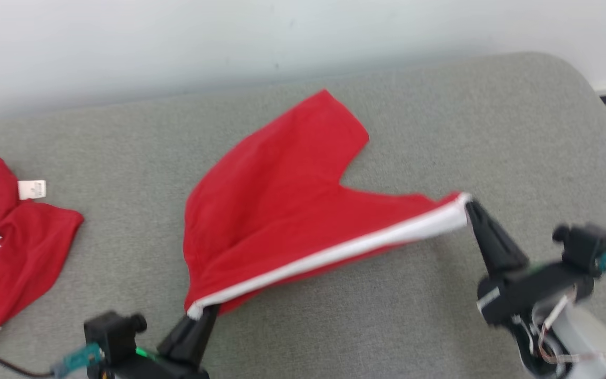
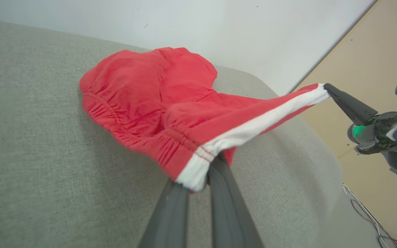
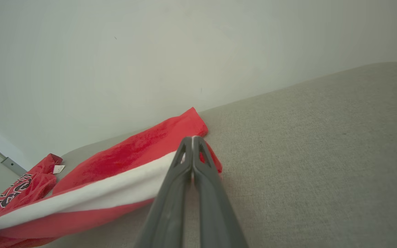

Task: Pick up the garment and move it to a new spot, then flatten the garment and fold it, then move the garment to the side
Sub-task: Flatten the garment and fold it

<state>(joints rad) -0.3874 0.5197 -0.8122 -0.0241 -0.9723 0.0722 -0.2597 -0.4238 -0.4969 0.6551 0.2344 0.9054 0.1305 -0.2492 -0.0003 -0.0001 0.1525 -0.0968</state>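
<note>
The garment point(image 1: 276, 184) is a pair of red shorts with a white side stripe, partly lifted off the grey cushion. My left gripper point(image 1: 198, 311) is shut on the waistband end of the stripe; the left wrist view shows its fingers point(image 2: 171, 206) pinching the white corner of the garment point(image 2: 143, 100). My right gripper point(image 1: 468, 206) is shut on the hem end of the stripe, pulling it taut, and also appears in the left wrist view as my right gripper point(image 2: 326, 86). In the right wrist view the closed tips of my right gripper point(image 3: 192, 138) hold the garment point(image 3: 126, 155).
A second red garment with black and white print and a white tag point(image 1: 3, 237) lies at the far left of the grey cushion point(image 1: 492, 121). A pale wall rises behind the cushion. Its rounded right corner drops off to the floor, where cables point(image 2: 367, 213) lie.
</note>
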